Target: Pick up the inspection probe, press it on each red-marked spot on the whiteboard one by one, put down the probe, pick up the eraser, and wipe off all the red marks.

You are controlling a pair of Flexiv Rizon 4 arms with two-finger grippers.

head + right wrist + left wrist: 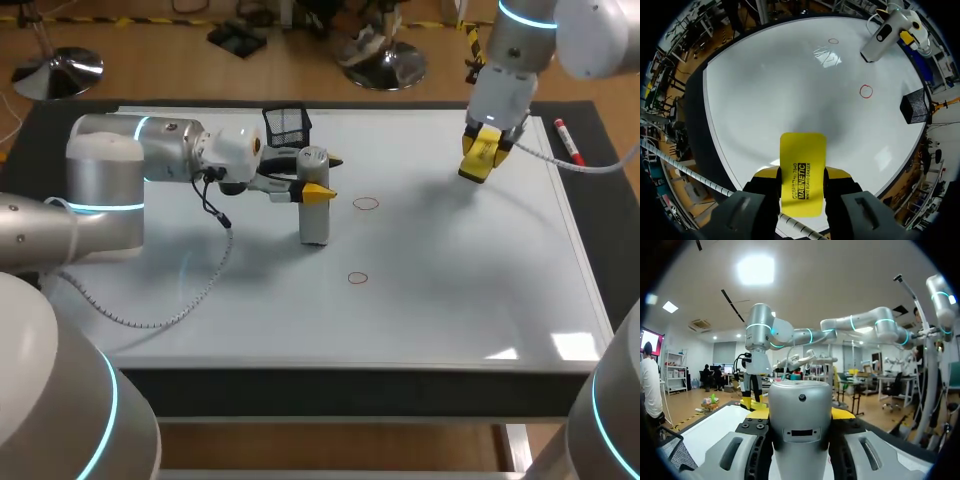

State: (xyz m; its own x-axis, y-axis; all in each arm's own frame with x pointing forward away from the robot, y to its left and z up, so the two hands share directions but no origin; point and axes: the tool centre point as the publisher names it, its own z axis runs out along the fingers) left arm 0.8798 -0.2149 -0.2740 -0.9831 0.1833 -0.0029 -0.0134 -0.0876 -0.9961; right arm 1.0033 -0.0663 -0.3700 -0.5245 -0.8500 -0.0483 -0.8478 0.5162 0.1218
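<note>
Your left gripper (317, 190) has its jaws clenched on the inspection probe (314, 226) — a silver cylinder upright on the whiteboard (460, 290), near one red circle (366, 204), with a second red circle (358, 278) nearer you. Your right gripper (802, 173) grasps the flat yellow eraser (802, 150) from both sides, above the board's far right part. A black mesh basket (286, 124) stands behind the probe — a red marker (568, 140) lies at the board's right edge on the bench.
</note>
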